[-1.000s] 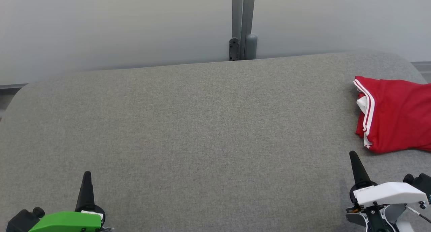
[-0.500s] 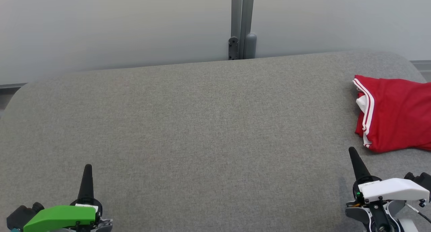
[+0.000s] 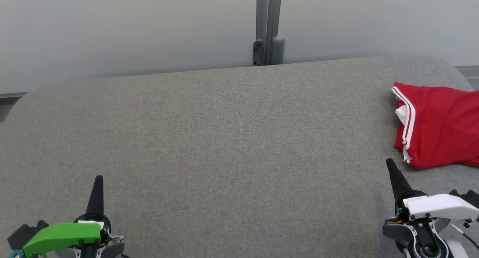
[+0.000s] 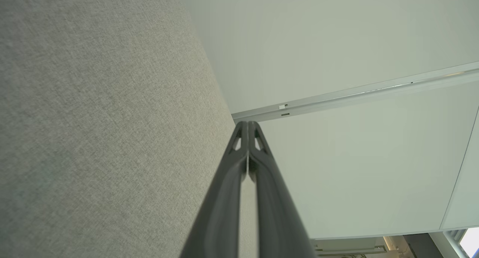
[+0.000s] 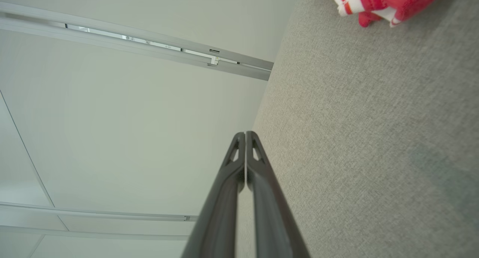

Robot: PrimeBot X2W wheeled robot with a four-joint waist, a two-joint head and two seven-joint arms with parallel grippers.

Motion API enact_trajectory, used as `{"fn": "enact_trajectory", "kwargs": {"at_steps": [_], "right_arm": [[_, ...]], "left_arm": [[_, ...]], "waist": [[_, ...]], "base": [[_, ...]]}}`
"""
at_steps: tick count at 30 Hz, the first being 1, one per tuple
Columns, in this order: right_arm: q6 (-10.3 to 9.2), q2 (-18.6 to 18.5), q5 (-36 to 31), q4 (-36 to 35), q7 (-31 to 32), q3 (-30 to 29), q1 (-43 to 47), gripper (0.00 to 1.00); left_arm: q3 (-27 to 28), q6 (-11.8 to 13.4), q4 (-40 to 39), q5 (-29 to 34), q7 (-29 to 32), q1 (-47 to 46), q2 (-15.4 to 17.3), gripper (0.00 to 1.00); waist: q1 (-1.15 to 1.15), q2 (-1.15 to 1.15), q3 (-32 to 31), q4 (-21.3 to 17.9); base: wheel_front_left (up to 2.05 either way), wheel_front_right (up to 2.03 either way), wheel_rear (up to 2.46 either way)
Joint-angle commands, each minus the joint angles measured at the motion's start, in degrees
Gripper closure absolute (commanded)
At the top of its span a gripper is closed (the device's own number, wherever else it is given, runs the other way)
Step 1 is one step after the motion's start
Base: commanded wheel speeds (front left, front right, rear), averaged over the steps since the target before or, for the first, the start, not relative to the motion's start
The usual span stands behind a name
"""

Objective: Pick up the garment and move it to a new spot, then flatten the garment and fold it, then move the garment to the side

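The garment (image 3: 441,125), bright red with white double stripes along its left edge, lies folded at the far right of the grey fabric table (image 3: 224,138), partly cut off by the head view's edge. Its striped corner (image 5: 368,3) shows at the top of the right wrist view. My right gripper (image 3: 391,164) is shut and empty, its tip just short of the garment's near left corner. At the lower left my left gripper (image 3: 98,179) is shut with nothing in it, far from the garment. Both pairs of fingertips (image 4: 247,124) (image 5: 245,134) press together.
Pale wall panels stand behind the table, joined by a grey metal post (image 3: 268,26) at the middle of its far edge. The table's rounded corners show at the left and right. A wide stretch of grey fabric lies between the two grippers.
Both grippers have slid a little forward up the head view, staying shut. The garment has not moved.
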Motion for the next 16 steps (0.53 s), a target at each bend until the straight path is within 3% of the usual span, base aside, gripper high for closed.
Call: {"fn": "enact_trajectory", "kwargs": {"at_steps": [1,16], "right_arm": [[0.02,-0.13,1.42,-0.15,0.39,-0.27,-0.93,1.00],[0.02,0.06,8.03,-0.03,2.14,-0.69,-1.73,1.00]], "left_arm": [[0.17,-0.34,-0.09,-1.25,0.27,-1.43,0.51,1.00],[0.20,-0.40,0.20,-7.61,1.93,-2.79,0.57,1.00]], "waist": [[0.00,0.00,0.02,-0.02],[0.00,0.00,0.21,-0.18]], "base": [[0.00,0.00,0.00],[0.00,0.00,0.00]]}}
